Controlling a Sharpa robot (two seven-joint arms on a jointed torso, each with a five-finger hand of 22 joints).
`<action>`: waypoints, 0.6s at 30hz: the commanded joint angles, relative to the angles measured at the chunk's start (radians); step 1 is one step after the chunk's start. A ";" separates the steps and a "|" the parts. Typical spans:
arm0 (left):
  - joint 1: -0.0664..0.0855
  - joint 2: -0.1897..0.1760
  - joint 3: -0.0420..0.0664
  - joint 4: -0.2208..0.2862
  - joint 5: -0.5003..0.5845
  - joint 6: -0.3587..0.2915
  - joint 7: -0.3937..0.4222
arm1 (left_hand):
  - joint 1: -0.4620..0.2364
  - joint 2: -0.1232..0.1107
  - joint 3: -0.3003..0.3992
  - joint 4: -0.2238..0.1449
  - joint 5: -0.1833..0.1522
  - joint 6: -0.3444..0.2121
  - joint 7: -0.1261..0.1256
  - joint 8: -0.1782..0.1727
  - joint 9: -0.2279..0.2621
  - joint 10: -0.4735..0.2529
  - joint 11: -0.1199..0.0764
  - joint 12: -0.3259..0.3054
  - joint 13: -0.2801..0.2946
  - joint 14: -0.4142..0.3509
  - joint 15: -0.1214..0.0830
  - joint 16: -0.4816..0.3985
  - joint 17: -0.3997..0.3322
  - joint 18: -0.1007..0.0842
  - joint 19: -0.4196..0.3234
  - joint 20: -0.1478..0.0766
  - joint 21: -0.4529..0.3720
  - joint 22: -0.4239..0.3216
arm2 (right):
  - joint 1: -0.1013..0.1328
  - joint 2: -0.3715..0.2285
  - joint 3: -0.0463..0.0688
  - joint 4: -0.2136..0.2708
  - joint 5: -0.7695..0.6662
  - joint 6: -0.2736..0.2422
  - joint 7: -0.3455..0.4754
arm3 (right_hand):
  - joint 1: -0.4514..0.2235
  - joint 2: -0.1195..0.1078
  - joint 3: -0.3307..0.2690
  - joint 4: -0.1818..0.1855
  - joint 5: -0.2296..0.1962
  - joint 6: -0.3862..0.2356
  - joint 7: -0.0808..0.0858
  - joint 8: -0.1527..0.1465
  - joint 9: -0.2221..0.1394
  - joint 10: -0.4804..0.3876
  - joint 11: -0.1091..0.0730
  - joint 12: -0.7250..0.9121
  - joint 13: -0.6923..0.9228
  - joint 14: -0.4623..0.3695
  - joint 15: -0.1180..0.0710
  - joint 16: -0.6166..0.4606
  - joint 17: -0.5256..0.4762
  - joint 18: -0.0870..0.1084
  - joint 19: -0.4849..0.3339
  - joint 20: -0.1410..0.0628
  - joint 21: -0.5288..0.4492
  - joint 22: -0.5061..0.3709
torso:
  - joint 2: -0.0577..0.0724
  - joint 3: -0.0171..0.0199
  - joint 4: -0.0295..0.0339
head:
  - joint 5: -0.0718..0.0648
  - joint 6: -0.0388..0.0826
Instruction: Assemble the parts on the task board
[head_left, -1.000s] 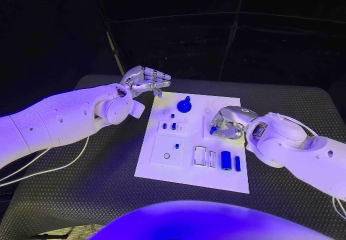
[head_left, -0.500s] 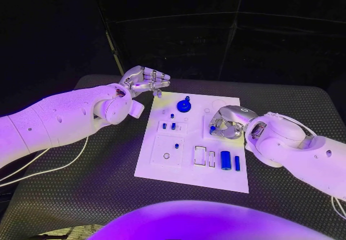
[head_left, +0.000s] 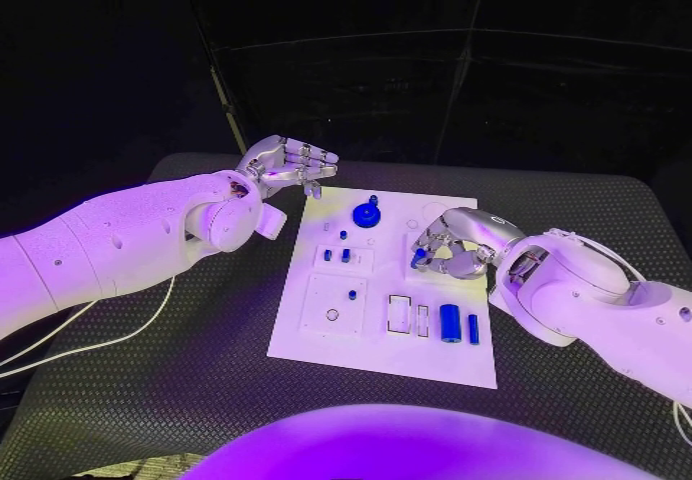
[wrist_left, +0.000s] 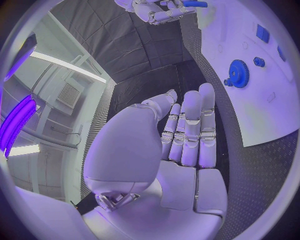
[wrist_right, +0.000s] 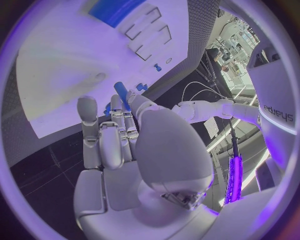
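The white task board (head_left: 378, 340) lies mid-table. My right hand (head_left: 453, 243) hovers over its far right part and pinches a small blue part (head_left: 421, 257) between thumb and fingers; the right wrist view shows this part (wrist_right: 121, 95) sticking out past the fingertips above the board (wrist_right: 69, 65). My left hand (head_left: 289, 165) hangs beyond the board's far left corner and holds nothing, its fingers (wrist_left: 187, 135) side by side. A blue gear (head_left: 366, 213) sits on the board's far side. Small blue pegs (head_left: 336, 254) stand in a left block. Two blue cylinders (head_left: 459, 323) lie near the right edge.
Empty rectangular slots (head_left: 408, 314) sit beside the cylinders, and a round hole (head_left: 332, 314) is in the near left block. A white cable (head_left: 101, 335) runs over the black table on the left. Bare table surrounds the board.
My right hand has shifted slightly with the blue part now pinched. My left hand has stayed where it was.
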 joint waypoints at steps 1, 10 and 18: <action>0.002 0.000 0.001 0.001 0.004 0.012 0.000 | 0.000 0.009 0.001 -0.004 0.001 0.003 0.004 0.005 -0.001 -0.007 0.001 0.007 -0.002 -0.008 0.002 -0.004 -0.001 0.013 -0.006 0.001 -0.006 -0.001 | 0.002 -0.002 0.001 0.023 0.079 -0.066 0.028 | -0.013 -0.001 0.001 0.006 -0.006 0.007 0.001 0.006 0.001 0.005 -0.001 -0.006 0.001 0.044 -0.006 0.004 0.002 0.000 0.010 -0.001 0.005 0.003 | 0.002 -0.0004 0.0013 | 0.003 0.001; 0.002 0.004 0.001 0.001 0.004 0.012 0.001 | 0.000 0.009 0.001 -0.004 0.001 0.003 0.004 0.005 -0.001 -0.007 0.001 0.007 -0.002 -0.008 0.002 -0.004 -0.001 0.013 -0.006 0.001 -0.006 -0.001 | 0.002 0.076 0.001 0.030 0.115 -0.079 0.082 | -0.010 0.001 0.006 0.005 -0.003 0.011 -0.001 0.007 0.002 0.008 -0.003 -0.009 0.002 0.045 -0.008 0.006 0.005 0.000 0.011 -0.002 0.007 0.005 | 0.004 -0.0010 0.0018 | 0.017 -0.004; 0.002 0.011 0.001 -0.001 0.004 0.013 0.001 | 0.000 0.009 0.001 -0.004 0.001 0.003 0.004 0.005 -0.001 -0.007 0.001 0.007 -0.002 -0.008 0.002 -0.004 -0.001 0.013 -0.006 0.001 -0.006 -0.001 | 0.000 0.182 -0.048 -0.001 0.048 -0.078 0.128 | -0.007 0.002 0.010 0.002 0.001 0.012 -0.001 0.006 0.001 0.009 -0.004 -0.012 0.001 0.045 -0.009 0.007 0.006 0.000 0.012 -0.003 0.008 0.006 | 0.003 -0.0011 0.0001 | 0.037 -0.015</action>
